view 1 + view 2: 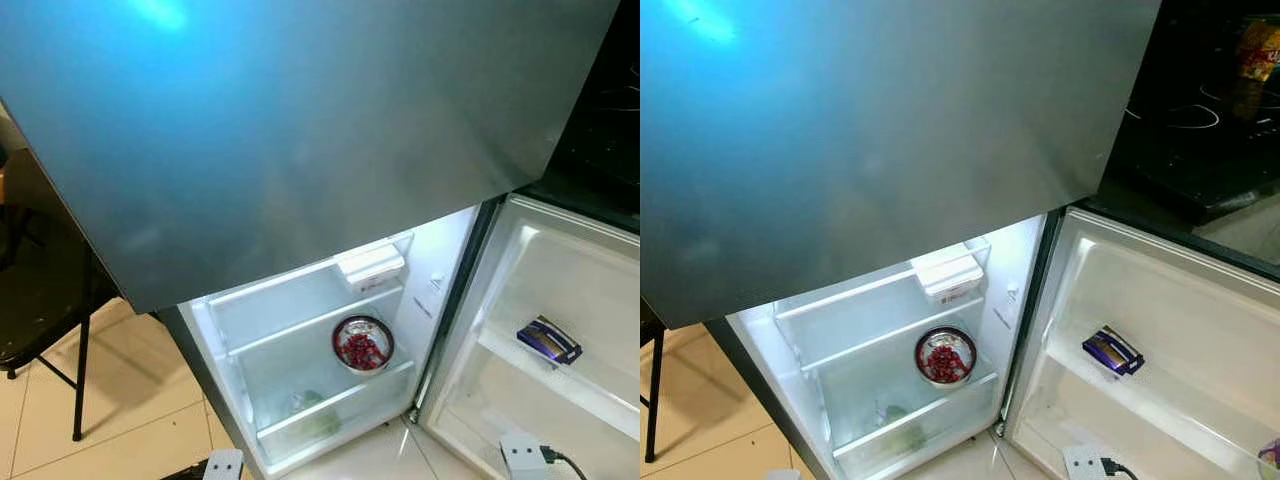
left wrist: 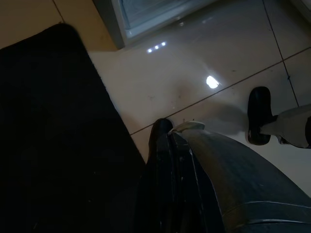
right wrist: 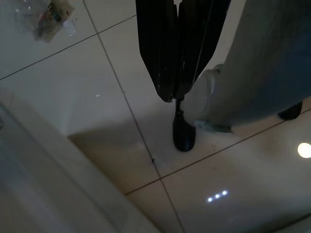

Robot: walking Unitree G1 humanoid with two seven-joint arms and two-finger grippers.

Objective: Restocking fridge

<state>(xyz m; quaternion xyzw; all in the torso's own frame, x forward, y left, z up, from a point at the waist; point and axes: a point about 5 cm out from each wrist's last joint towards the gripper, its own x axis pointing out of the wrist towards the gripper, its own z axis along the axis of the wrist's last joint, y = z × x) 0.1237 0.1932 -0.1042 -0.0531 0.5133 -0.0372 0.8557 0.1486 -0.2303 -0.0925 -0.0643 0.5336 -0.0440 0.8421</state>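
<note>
- Left gripper (image 2: 167,145): two long black fingers with a dull sheen, lying flat against each other, with rounded tips.
- A dark grey curved shell sits just beside the left gripper's fingers; its edge carries pale scuffs and small white specks.
- Right gripper (image 3: 174,94): two long, glossy black fingers, pressed together and tapering to a blunt end.
- Robot leg (image 3: 252,73): smooth silver-grey casing, ending in a paler rounded ankle piece.
- Robot foot (image 2: 258,114): black, rounded, rubber-like, attached to a light grey shank.
- Small white blocks at the lower edge of the head views; one (image 1: 523,455) has a black cable leading off it.
</note>
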